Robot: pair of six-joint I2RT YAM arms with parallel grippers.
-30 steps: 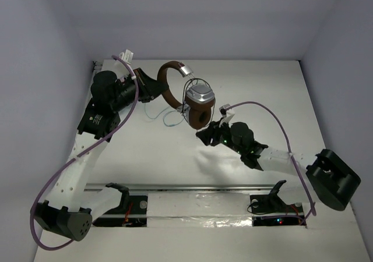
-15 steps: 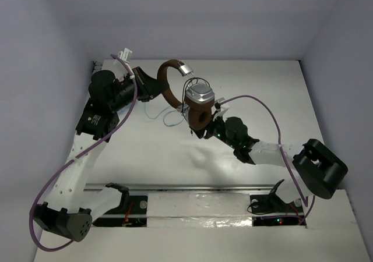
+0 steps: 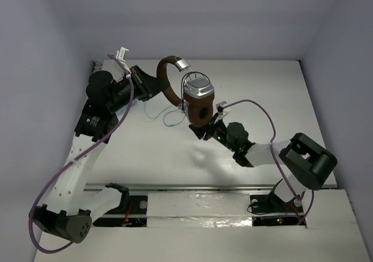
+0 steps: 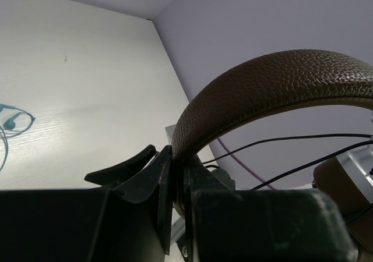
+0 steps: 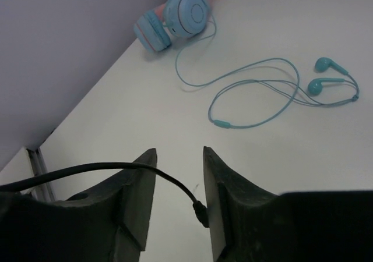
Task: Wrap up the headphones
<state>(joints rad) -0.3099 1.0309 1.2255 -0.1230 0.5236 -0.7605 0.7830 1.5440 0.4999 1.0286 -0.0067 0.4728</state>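
Observation:
The headphones hang in the air: brown headband [image 3: 167,75], silver ear cup [image 3: 198,89], brown ear pad [image 3: 199,113]. My left gripper [image 3: 149,88] is shut on the headband [image 4: 274,81], pinched between its jaws [image 4: 178,157]. Loops of thin black cable [image 4: 291,140] run round the ear cup. My right gripper [image 3: 204,131] sits just below the ear pad, jaws open [image 5: 179,157]. The black cable [image 5: 116,169] crosses between them, and its plug [image 5: 201,212] lies against the right finger.
Thin teal earbuds [image 5: 274,93] lie on the white table, also in the top view [image 3: 166,117] under the headphones. Pink-and-blue cat-ear headphones [image 5: 175,17] lie by the wall. A metal rail [image 3: 192,187] runs along the near edge.
My right arm has moved slightly leftward and its gripper has closed a little under the ear pad. The left gripper has raised the headphones slightly, still holding the headband.

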